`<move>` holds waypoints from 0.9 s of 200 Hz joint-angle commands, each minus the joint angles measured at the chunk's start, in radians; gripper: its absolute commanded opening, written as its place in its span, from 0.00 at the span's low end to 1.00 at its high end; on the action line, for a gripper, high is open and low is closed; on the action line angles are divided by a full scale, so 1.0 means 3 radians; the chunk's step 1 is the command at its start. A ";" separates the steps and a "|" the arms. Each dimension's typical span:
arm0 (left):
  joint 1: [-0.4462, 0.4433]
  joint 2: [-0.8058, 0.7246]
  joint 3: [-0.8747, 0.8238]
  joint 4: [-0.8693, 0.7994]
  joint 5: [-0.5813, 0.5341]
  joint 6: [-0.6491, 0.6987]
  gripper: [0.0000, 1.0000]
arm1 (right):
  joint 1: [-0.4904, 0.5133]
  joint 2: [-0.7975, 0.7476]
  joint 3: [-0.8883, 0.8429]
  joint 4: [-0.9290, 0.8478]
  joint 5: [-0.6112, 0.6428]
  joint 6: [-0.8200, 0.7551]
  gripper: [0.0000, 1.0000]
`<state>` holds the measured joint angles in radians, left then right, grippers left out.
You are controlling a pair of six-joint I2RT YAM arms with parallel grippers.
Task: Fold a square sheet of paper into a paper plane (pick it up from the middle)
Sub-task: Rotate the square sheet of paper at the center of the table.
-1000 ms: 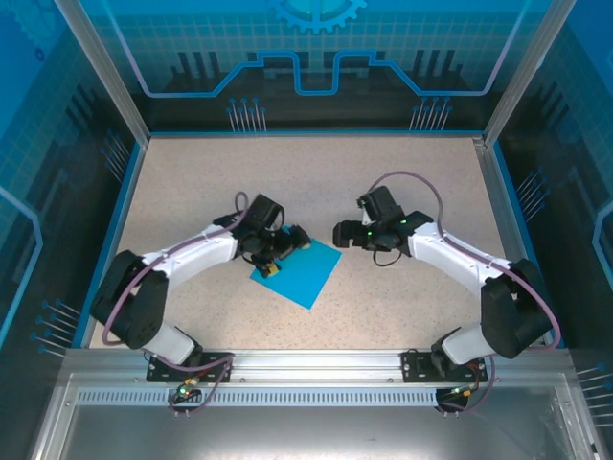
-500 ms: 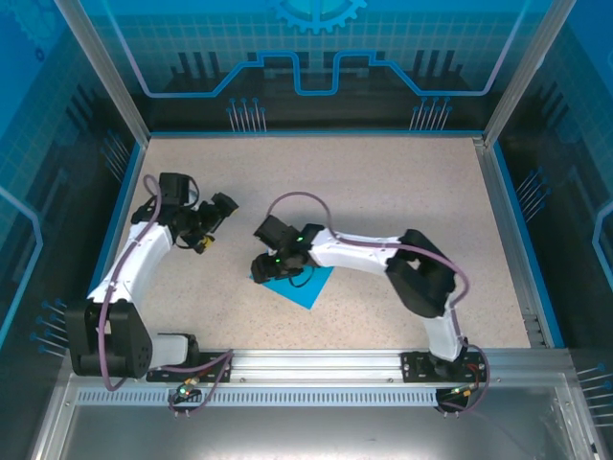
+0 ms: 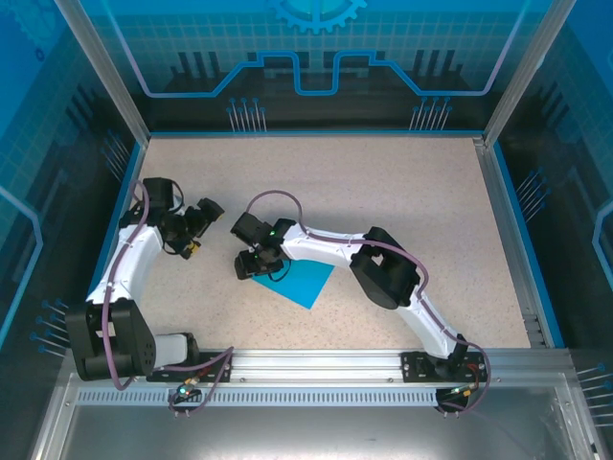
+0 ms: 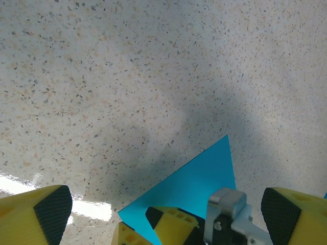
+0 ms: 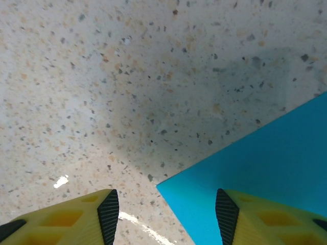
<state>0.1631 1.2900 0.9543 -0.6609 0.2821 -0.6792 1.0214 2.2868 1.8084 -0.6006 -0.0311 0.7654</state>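
**Hidden and cropped parts: square sheet of paper [image 3: 305, 281]**
Top view: the sheet's left corner is covered by the right gripper [image 3: 251, 269]. Right wrist view: the sheet runs off the right and bottom edges, and both fingers [image 5: 76, 217] are cut at the bottom. Left wrist view: the sheet's lower part lies behind the right gripper's fingers and the bottom edge. The left gripper [image 3: 201, 230] has its fingertips [image 4: 38, 214] cropped at the bottom corners.

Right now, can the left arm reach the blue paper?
Probably yes, but not easily. The left gripper is open, with plain table between it and the paper. The right gripper sits at the nearest corner, though, so it might bump.
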 commanded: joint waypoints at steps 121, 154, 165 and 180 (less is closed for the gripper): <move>0.0034 -0.0067 -0.0206 0.0239 0.0325 -0.0110 0.99 | -0.0196 -0.1402 -0.1655 -0.0314 -0.0270 -0.0425 0.62; 0.0033 -0.0037 -0.0190 0.0217 0.0321 -0.0063 0.99 | -0.0356 -0.1558 -0.1397 -0.0589 0.0211 -0.0316 0.78; 0.0034 -0.0020 -0.0187 0.0208 0.0313 -0.0042 0.98 | -0.0453 -0.1495 -0.1339 -0.0776 0.0420 -0.0398 0.87; 0.0034 -0.0004 -0.0190 0.0214 0.0313 -0.0033 0.98 | -0.0571 -0.1351 -0.1230 -0.0981 0.0547 -0.0548 0.96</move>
<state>0.1631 1.2892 0.9054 -0.5968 0.3470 -0.6998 0.9096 1.8439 1.3922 -0.7460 0.0113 0.6456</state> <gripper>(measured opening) 0.985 0.905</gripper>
